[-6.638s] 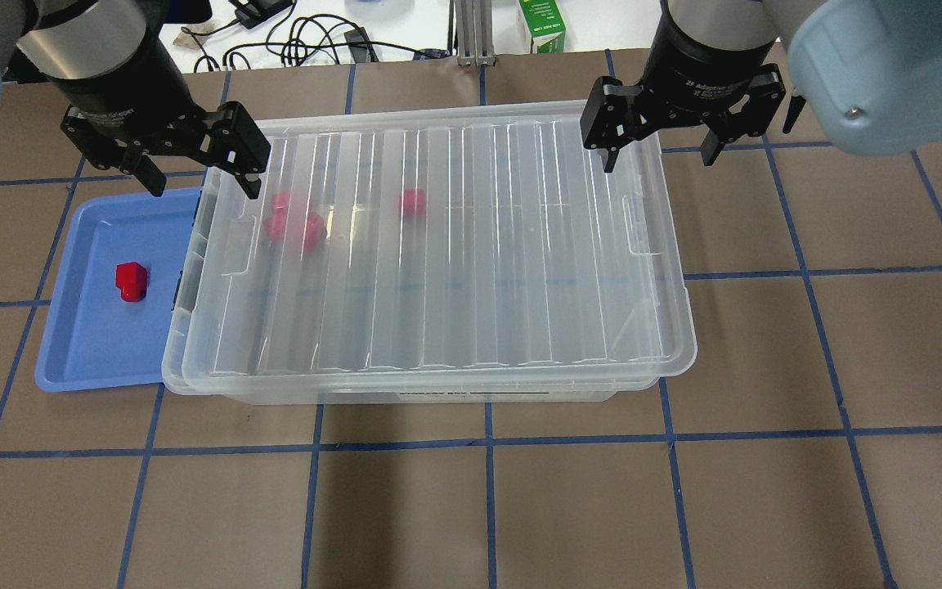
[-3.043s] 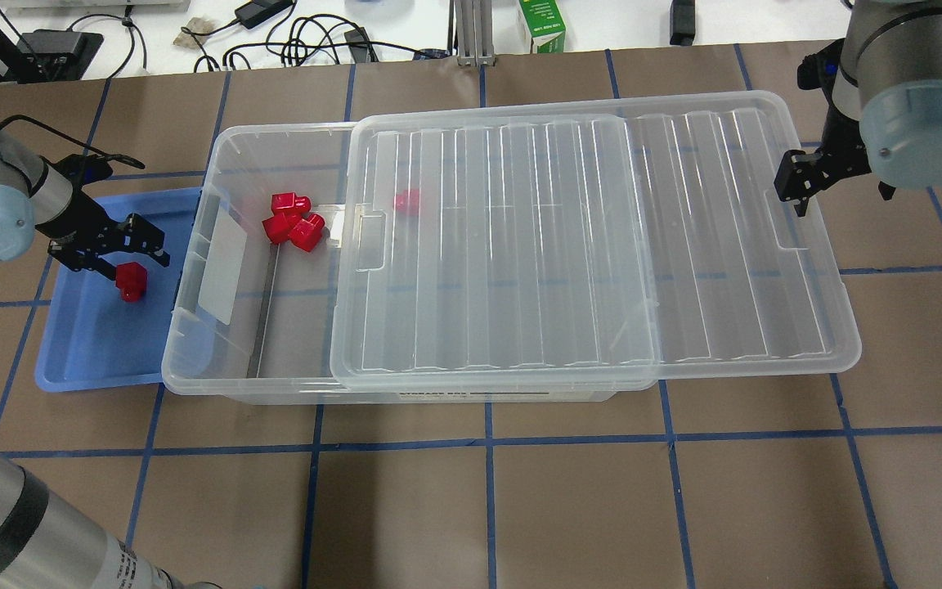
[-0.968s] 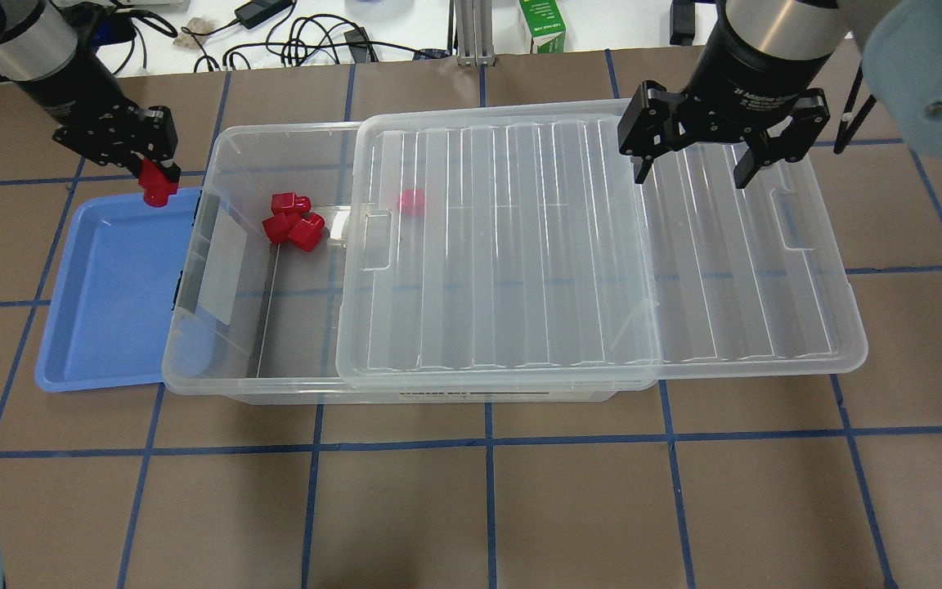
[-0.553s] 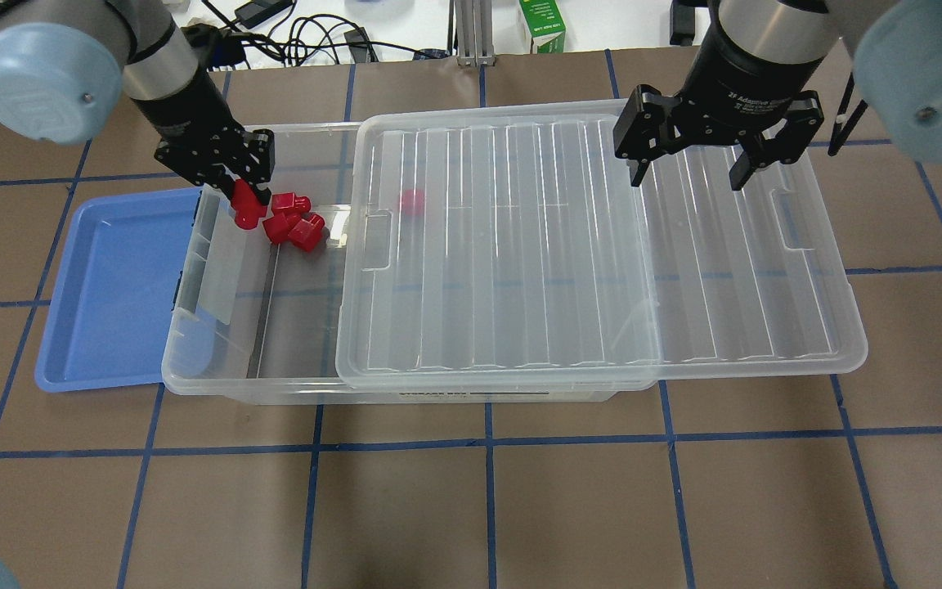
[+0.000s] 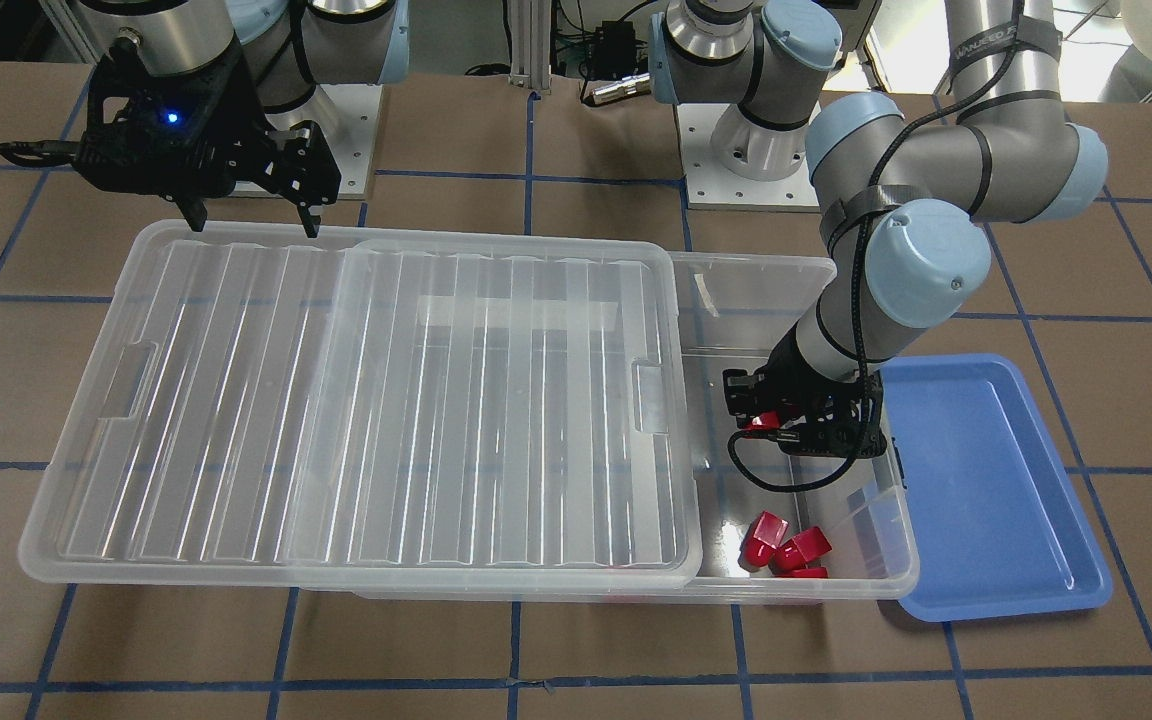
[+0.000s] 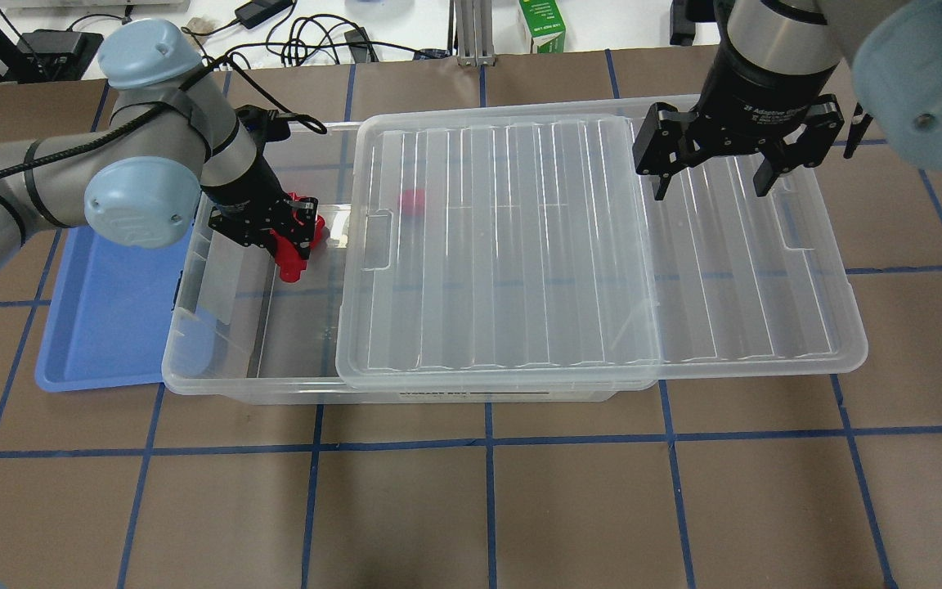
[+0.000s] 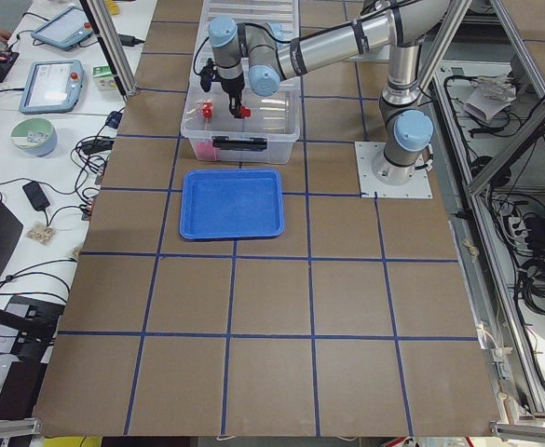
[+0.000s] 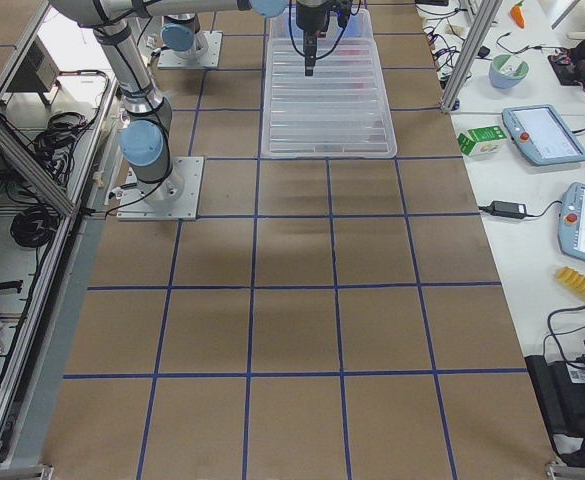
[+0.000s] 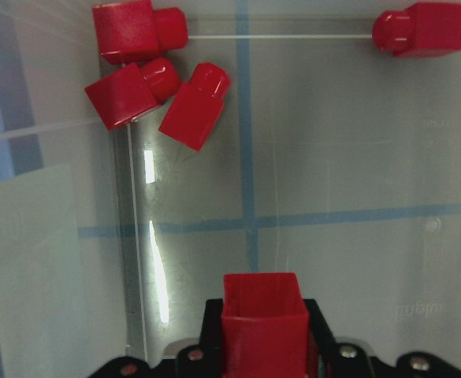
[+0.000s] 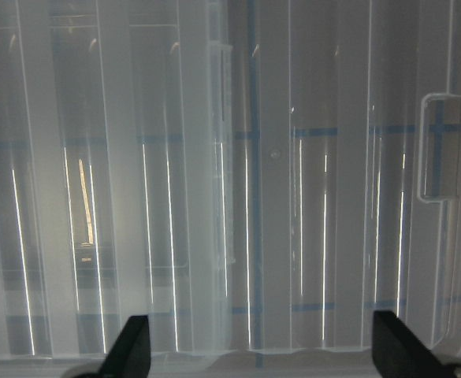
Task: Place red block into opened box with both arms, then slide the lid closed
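The clear box (image 6: 217, 372) stands open at its left end, and the ribbed lid (image 6: 520, 245) is slid off toward the right. My left gripper (image 6: 289, 252) reaches down into the open end, shut on a red block (image 6: 291, 268). The left wrist view shows that block (image 9: 263, 319) pinched between the fingers above the box floor. Three red blocks (image 9: 147, 75) lie clustered near the box's far corner, and another (image 9: 423, 27) lies under the lid's edge. My right gripper (image 6: 712, 176) hangs open over the lid's far right part, with nothing between its fingers (image 10: 135, 346).
A shallow blue tray (image 6: 111, 311) lies against the box's left end with nothing in it. The lid overhangs the box's right end. Cables and a green carton (image 6: 543, 24) sit beyond the table's far edge.
My left gripper has carried the red block from the box's far left rim down into the open end. The right gripper has shifted slightly right over the lid.
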You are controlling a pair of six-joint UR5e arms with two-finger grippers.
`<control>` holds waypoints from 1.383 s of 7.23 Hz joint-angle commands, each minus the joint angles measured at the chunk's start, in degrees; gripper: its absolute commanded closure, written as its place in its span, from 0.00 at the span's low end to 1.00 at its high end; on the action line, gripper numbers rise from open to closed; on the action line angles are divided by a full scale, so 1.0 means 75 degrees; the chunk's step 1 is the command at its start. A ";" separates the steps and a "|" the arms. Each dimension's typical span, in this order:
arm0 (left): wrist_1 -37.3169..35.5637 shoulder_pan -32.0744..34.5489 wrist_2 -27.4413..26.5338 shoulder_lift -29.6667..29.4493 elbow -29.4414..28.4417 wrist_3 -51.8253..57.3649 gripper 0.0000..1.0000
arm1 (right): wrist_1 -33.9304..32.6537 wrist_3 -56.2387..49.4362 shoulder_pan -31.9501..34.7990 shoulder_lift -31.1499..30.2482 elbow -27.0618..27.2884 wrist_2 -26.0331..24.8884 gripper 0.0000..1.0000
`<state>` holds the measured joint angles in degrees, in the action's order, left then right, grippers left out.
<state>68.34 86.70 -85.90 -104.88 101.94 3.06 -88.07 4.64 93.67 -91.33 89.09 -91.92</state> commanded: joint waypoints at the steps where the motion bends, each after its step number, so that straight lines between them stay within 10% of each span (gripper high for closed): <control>1: -0.0252 -0.0018 0.0004 -0.0124 0.0399 -0.0396 1.00 | 0.0058 -0.0045 -0.0101 0.0002 0.0121 0.0045 0.00; 6: -0.0769 -0.0100 -0.0125 -0.0370 0.0903 -0.0419 1.00 | -0.0058 -0.0301 -0.0184 0.0025 0.0087 0.0069 0.00; 8: -0.1001 -0.0100 -0.0125 -0.0570 0.0880 -0.0419 0.31 | -0.0047 -0.0955 -0.1220 0.0107 0.0028 0.0185 0.00; 10: -0.1085 -0.0042 -0.0149 -0.0209 0.0589 -0.0454 0.00 | -0.0070 -0.3334 -0.2672 0.0119 0.0109 0.0186 0.00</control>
<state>60.63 86.02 -86.91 -107.85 107.78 -0.23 -88.52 -9.27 80.51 -90.56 89.59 -90.69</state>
